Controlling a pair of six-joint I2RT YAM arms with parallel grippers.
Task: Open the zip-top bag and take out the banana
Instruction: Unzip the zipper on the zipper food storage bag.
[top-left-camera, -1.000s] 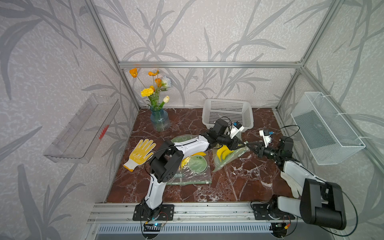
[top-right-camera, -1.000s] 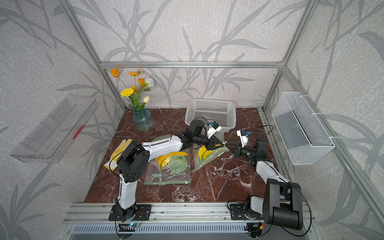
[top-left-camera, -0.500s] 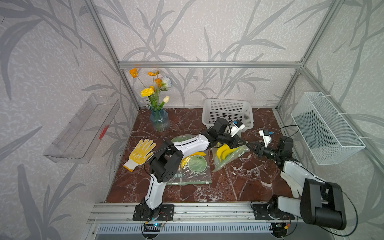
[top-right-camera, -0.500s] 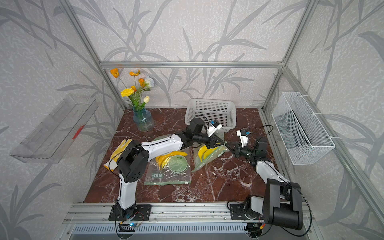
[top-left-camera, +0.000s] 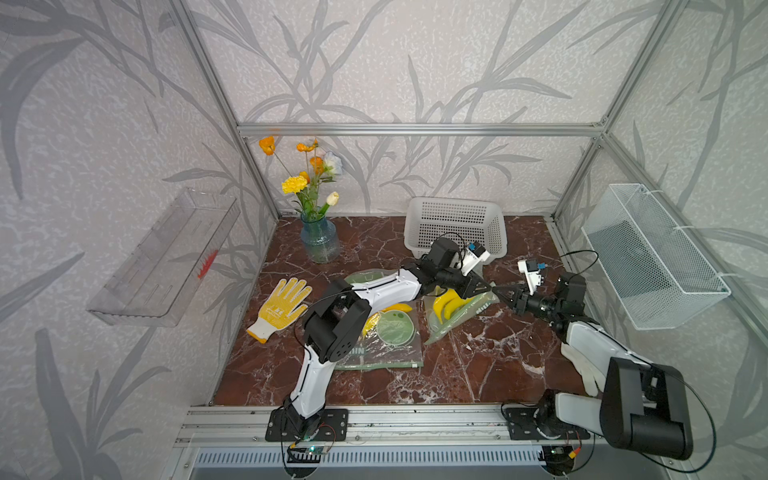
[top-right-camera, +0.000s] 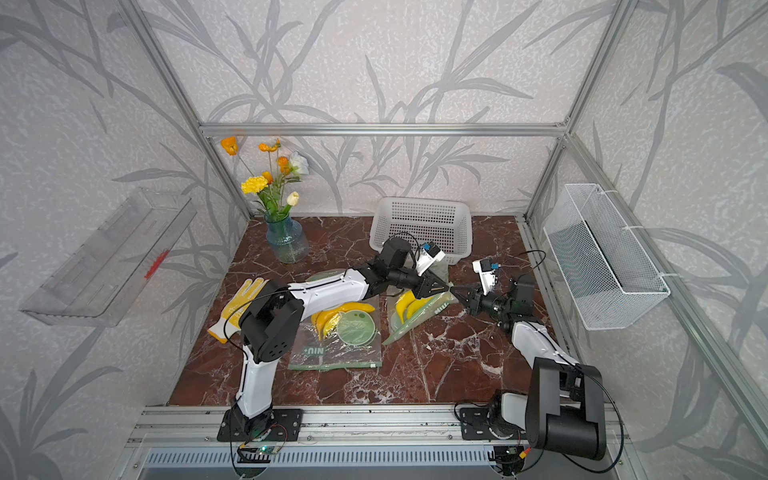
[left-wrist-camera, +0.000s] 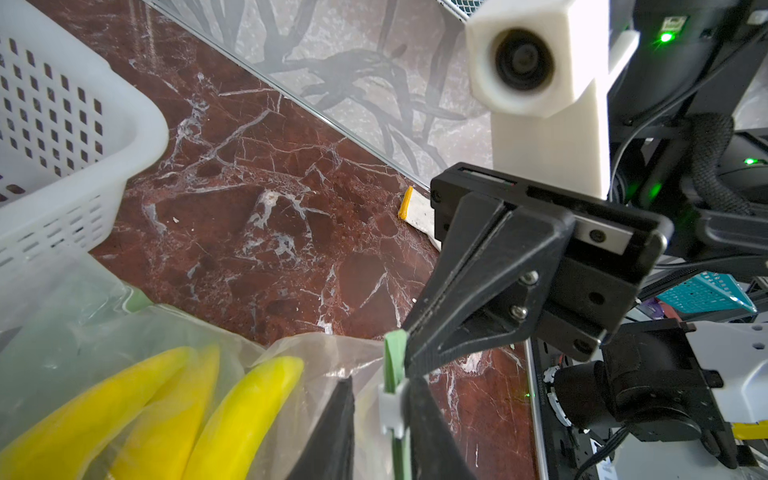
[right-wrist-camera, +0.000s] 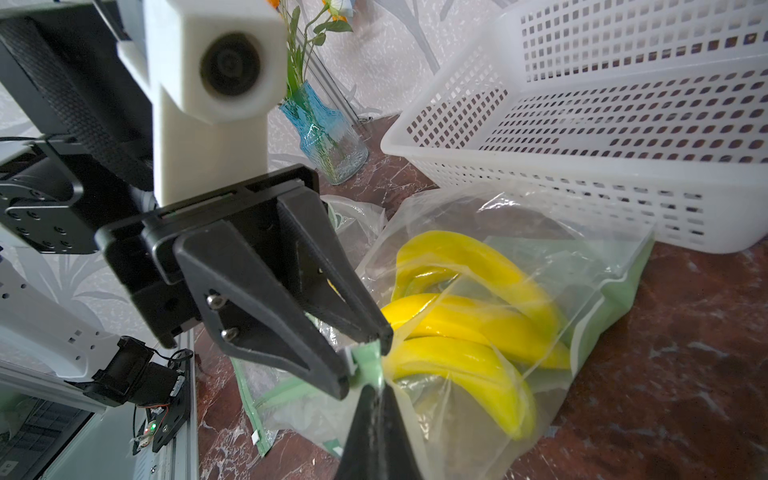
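Note:
A clear zip-top bag (top-left-camera: 459, 312) (top-right-camera: 420, 318) with a green zip strip lies mid-table and holds yellow bananas (top-left-camera: 445, 302) (right-wrist-camera: 457, 328) (left-wrist-camera: 245, 399). My right gripper (top-left-camera: 500, 293) (top-right-camera: 456, 291) (right-wrist-camera: 376, 390) is shut on the bag's top corner, at the end of the green strip. My left gripper (top-left-camera: 486, 286) (top-right-camera: 446, 286) (left-wrist-camera: 382, 401) meets it tip to tip. Its jaws stand narrow round the white slider (left-wrist-camera: 390, 409) (right-wrist-camera: 350, 360): one finger touches the slider, and a small gap shows at the other.
A second bag (top-left-camera: 382, 345) with bananas and a green disc lies under my left arm. A yellow glove (top-left-camera: 282, 305) lies at the left and a blue vase (top-left-camera: 319, 243) stands behind it. A white basket (top-left-camera: 455, 226) stands just behind the grippers. A wire basket (top-left-camera: 652, 257) hangs on the right wall.
My left gripper's jaws have narrowed round the slider and edged toward the right gripper. The bag looks the same. The right arm has stayed in place.

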